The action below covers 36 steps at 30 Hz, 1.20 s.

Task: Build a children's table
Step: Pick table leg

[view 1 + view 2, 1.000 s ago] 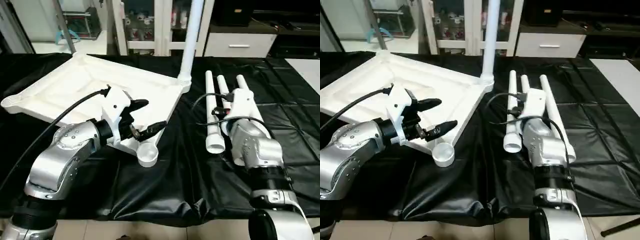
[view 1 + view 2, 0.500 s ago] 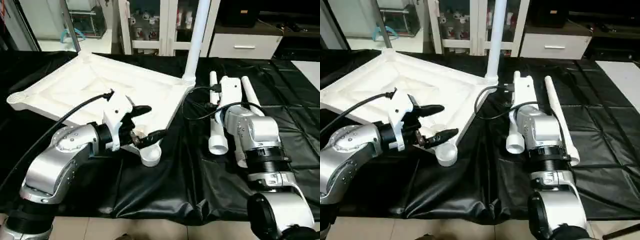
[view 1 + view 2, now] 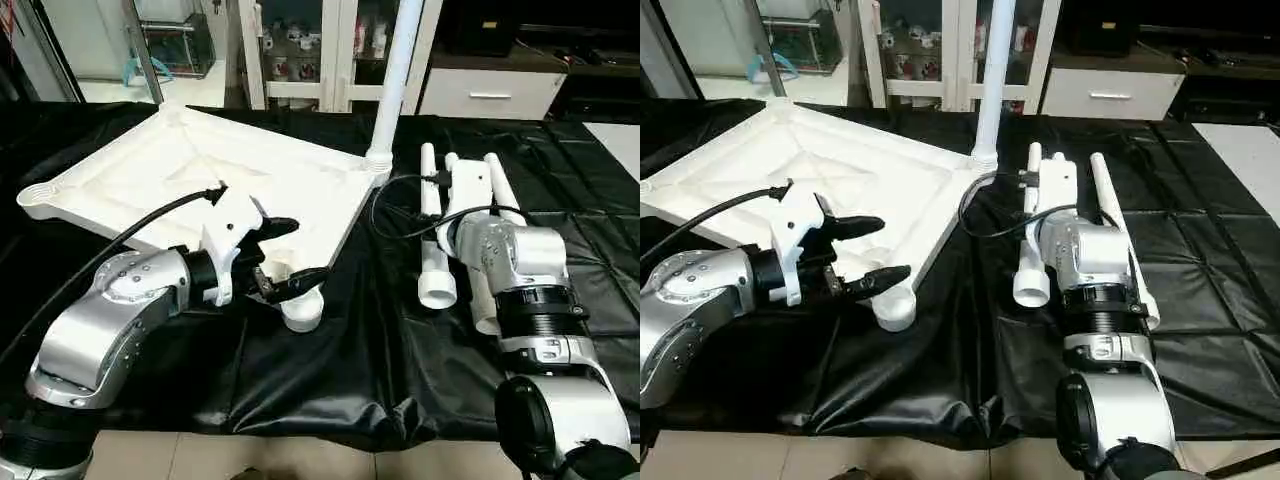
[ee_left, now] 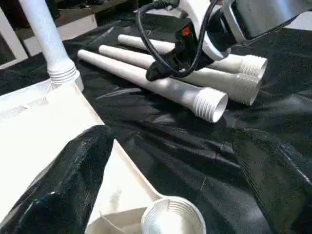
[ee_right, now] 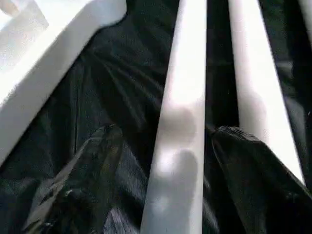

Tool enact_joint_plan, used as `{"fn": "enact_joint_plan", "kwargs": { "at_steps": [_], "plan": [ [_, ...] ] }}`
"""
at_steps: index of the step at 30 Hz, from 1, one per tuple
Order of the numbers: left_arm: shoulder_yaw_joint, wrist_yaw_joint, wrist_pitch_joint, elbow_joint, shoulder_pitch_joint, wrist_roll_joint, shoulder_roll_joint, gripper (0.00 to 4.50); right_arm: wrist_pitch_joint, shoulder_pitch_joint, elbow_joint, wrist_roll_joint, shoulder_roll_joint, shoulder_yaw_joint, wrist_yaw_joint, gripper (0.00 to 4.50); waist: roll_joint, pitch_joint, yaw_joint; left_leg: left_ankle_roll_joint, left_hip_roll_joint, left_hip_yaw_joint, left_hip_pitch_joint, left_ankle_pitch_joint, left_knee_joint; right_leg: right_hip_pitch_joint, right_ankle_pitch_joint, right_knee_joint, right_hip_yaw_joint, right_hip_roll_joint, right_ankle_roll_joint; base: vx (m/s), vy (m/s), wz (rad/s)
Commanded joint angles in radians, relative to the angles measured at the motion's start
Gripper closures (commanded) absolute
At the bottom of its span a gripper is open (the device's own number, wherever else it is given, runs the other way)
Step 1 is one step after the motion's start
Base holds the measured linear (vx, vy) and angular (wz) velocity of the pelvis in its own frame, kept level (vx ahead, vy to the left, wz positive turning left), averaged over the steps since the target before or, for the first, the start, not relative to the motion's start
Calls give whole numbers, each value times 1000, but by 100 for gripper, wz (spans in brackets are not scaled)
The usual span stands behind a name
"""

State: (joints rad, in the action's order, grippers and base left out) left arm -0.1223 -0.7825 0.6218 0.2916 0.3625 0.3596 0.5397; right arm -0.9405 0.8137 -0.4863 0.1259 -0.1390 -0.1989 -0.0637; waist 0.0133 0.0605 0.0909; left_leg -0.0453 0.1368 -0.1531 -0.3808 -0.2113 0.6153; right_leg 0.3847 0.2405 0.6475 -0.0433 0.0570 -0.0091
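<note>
While its two black fingers stand apart on either side of one loose leg [image 5: 178, 122], the right end effector [image 5: 165, 165] has no grip yet: in the right wrist view the white tube runs up between the fingers [image 5: 87, 165] with dark cloth visible on both sides of it. Just beside that leg lie two more loose legs [image 3: 500, 195], all three side by side on the black-covered worktop [image 3: 380, 350], their threaded ends toward the robot.

On the other side, the left end effector [image 3: 285, 255] is spread wide and holds nothing. It hovers at the near corner of the tabletop [image 3: 200, 170], with the empty near socket [image 3: 300, 310] close below its lower finger. Whether a finger touches the rim cannot be told.

The tabletop lies upside down, ribbed underside up, flat on the worktop and turned cornerwise to the robot. One fitted leg [image 3: 395, 80] stands upright in the corner socket nearest the loose legs, rising out of the top of the picture.

As a judgement, the task is about a quarter done: one leg is in and three are left. The step in hand appears to be picking up the second leg, probably for the open near socket. After the remaining legs are seated, the table would need turning onto its feet.
</note>
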Motion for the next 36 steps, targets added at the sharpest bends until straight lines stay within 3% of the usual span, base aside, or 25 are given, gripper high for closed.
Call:
{"fn": "enact_joint_plan", "kwargs": {
  "at_steps": [1,6,8,11,17,18,22,26,27,28,29,30,31,32,33,34,36],
  "plan": [
    [-20,-11,14,26,-4,-3,22,0,-45,-8,-3,11,-10,0,13,84,-8,-73,4,-26,72,18,18,49,-71,-55,-184,-49,50,88,-215,0,0,0],
    [-23,-14,28,51,-22,7,23,0,-70,-37,-33,37,10,-26,27,67,-8,-74,5,-17,76,18,20,58,-70,-52,-179,-48,51,92,-216,0,0,0],
    [-27,-12,31,56,-25,6,21,0,-71,-47,-53,56,23,-51,27,67,-13,-74,3,-19,75,17,20,56,-72,-52,-177,-49,50,89,-220,0,0,0],
    [-41,-18,33,56,-29,-3,30,0,-64,-62,-77,49,23,-35,39,67,-17,-74,5,-17,75,17,19,53,-72,-53,-163,-49,50,92,-220,0,0,0],
    [-43,-5,25,47,-21,-14,24,0,-62,-81,-87,51,30,-44,43,67,-23,-70,1,-44,78,17,24,0,-79,-49,-98,-56,50,91,-204,0,0,0],
    [-41,-2,25,52,-26,-15,22,0,-51,-79,-98,51,28,-44,42,93,-24,-69,0,-50,77,17,25,-11,-80,-49,-85,-57,50,91,-201,0,0,0],
    [-41,0,30,68,-44,-12,25,0,-25,-76,-132,66,31,-63,51,117,-28,-67,0,-59,78,18,24,-34,-83,-49,-63,-59,52,94,-195,0,0,0],
    [-43,-4,31,69,-47,-9,30,0,-1,-86,-179,106,46,-133,42,151,-18,-68,-2,-78,78,19,28,-65,-85,-45,-54,-60,51,90,-191,0,0,0],
    [-43,-5,31,68,-47,-9,30,0,0,-87,-179,106,46,-135,41,164,-23,-67,-3,-84,78,19,29,-81,-87,-46,-50,-62,51,90,-190,0,0,0],
    [-44,-10,30,65,-43,-7,32,0,9,-90,-185,114,47,-154,34,178,-15,-68,-2,-89,78,21,30,-87,-87,-45,-49,-60,50,90,-190,0,0,0],
    [-44,-10,30,65,-43,-7,32,0,9,-90,-185,114,47,-154,34,187,-20,-67,-4,-94,78,19,30,-105,-88,-45,-38,-64,51,90,-189,0,0,0],
    [-46,-17,28,60,-38,-7,35,0,12,-93,-181,116,42,-163,29,197,-8,-66,-2,-103,77,21,31,-123,-89,-44,-18,-64,52,90,-187,0,0,0],
    [-49,-23,24,54,-33,-10,37,0,15,-96,-172,115,35,-165,25,197,-12,-65,-4,-110,78,21,32,-144,-90,-43,-1,-67,52,90,-185,0,0,0],
    [-54,-32,18,46,-28,-12,40,0,13,-99,-161,122,30,-171,26,209,-2,-65,-4,-116,77,22,34,-154,-90,-42,5,-66,51,89,-184,0,0,0],
    [-58,-42,13,38,-22,-11,39,0,12,-104,-143,128,23,-177,26,221,-10,-64,-5,-116,77,21,35,-167,-92,-42,14,-69,53,88,-183,0,0,0],
    [-60,-43,12,36,-19,-12,39,0,12,-105,-136,128,23,-179,26,229,0,-65,-2,-118,77,23,34,-168,-91,-42,15,-68,53,90,-184,0,0,0],
    [-64,-44,14,35,-15,-13,38,0,40,-111,-124,126,23,-180,29,243,-5,-65,-4,-114,78,23,32,-172,-93,-45,14,-69,53,89,-187,0,0,0]
  ]
}}
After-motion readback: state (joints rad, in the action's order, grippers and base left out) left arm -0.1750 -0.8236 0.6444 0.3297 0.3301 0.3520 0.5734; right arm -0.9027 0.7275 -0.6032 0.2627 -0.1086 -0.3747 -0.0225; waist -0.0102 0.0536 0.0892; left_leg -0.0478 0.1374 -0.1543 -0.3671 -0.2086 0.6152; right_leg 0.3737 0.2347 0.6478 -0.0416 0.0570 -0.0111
